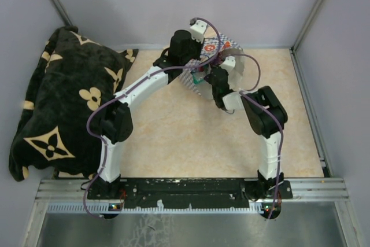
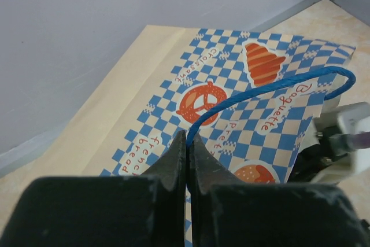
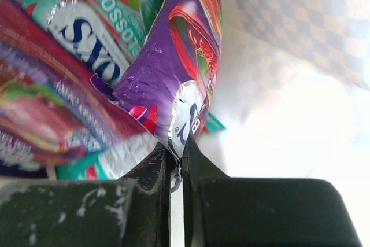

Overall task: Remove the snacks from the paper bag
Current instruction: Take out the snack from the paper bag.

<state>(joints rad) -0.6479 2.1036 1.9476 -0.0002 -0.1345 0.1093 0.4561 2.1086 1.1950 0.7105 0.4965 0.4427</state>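
The paper bag [image 1: 225, 50] lies at the back of the table, cream with a blue-white checkered band [image 2: 231, 102]. My left gripper [image 2: 188, 143] is shut on its blue string handle [image 2: 272, 88] and holds it up. My right gripper [image 3: 176, 151] is inside the bag, shut on the edge of a purple snack packet [image 3: 173, 67]. A teal packet [image 3: 98, 10] and other purple-pink packets [image 3: 46, 120] lie just behind it in the bag. In the top view both grippers [image 1: 202, 73] meet at the bag's mouth, and the snacks are mostly hidden there.
A black floral blanket [image 1: 63, 102] lies heaped at the table's left. Grey walls [image 1: 173, 4] close the back and sides, right behind the bag. The beige table top [image 1: 191, 137] stretches toward the arm bases.
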